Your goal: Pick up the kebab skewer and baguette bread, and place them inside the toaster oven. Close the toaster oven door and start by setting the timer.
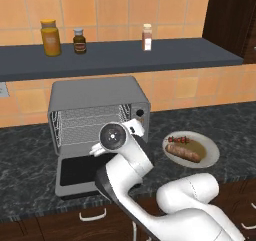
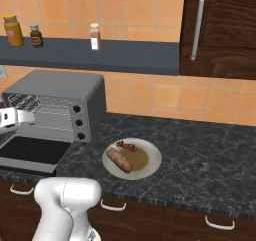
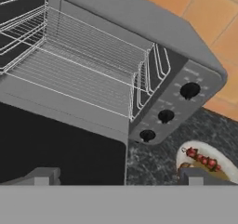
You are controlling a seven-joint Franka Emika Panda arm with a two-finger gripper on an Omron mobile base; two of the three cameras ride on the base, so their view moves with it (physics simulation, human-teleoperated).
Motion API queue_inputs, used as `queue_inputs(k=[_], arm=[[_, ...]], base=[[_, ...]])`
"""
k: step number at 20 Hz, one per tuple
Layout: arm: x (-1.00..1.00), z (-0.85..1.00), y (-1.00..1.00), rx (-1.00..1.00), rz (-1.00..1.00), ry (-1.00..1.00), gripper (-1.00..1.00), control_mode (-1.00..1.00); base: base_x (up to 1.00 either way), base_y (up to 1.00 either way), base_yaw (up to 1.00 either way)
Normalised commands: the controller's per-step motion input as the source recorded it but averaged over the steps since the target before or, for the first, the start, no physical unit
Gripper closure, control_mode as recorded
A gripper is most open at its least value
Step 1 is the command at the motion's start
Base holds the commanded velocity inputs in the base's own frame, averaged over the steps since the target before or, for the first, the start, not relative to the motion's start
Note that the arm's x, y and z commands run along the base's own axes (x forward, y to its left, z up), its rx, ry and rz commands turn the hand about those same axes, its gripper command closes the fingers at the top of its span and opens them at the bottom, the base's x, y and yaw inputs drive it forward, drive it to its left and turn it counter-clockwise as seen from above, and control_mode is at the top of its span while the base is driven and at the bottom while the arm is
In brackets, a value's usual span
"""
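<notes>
Oven open and bare, food waiting on the plate

The toaster oven (image 2: 55,107) stands with its toaster oven door (image 2: 30,155) dropped, rack bare; the end effector (image 3: 118,179) hovers before it, fingers apart and empty. At 3 o'clock, the plate (image 2: 150,157) on the table (image 2: 200,155) holds the kebab skewer (image 2: 127,146), likely light, stiff, best pinched mid-stick, beside the baguette bread (image 2: 118,160), probably firm-crusted.

Orange tiled wall (image 1: 115,5), dark shelf (image 1: 120,57), speckled black counter (image 2: 200,155), dark wood cabinet (image 2: 225,30).
</notes>
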Motion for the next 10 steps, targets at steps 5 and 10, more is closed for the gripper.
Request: queue_inputs(k=[5, 10], arm=[[0.31, -0.45, 0.36, -0.02, 0.02, 0.00, -1.00, -1.00], [0.49, -0.33, 0.51, 0.00, -0.04, 0.00, -1.00, -1.00]], base=[[0.00, 0.00, 0.00], [0.00, 0.00, 0.00]])
